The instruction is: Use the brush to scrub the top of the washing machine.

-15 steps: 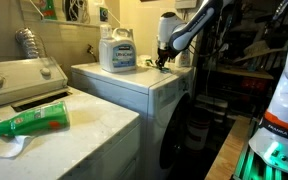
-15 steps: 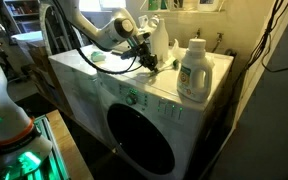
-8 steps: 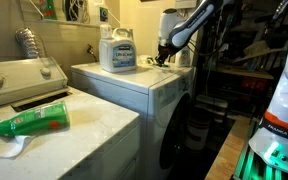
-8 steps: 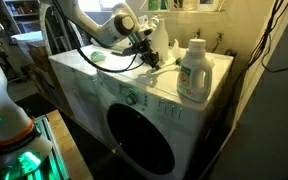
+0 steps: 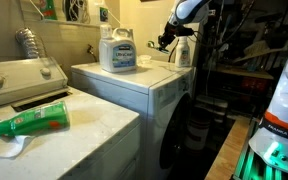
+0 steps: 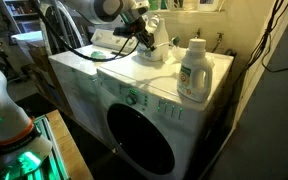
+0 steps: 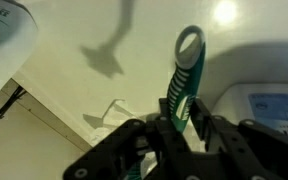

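Note:
My gripper (image 7: 181, 125) is shut on the brush (image 7: 184, 70). Its thin teal-green handle, with a ring at the end, sticks up between the fingers. In both exterior views the gripper (image 5: 165, 42) (image 6: 144, 38) hangs above the rear part of the washing machine's flat white top (image 5: 134, 77) (image 6: 159, 78), clear of the surface. The machine's dark round door (image 6: 142, 138) faces front. The brush's bristle end is hidden under the gripper. The gripper's shadow falls on the white top (image 7: 94, 40).
A white detergent jug (image 5: 117, 48) (image 6: 192, 70) stands on the top near the gripper, also in the wrist view (image 7: 274, 100). A white bottle (image 5: 182, 50) stands behind. A green bottle (image 5: 29, 122) lies on the neighbouring machine (image 5: 84, 135). Cables run behind (image 6: 59, 40).
My gripper has risen from just above the machine's top to well above it, with the brush still held. Nothing else moved.

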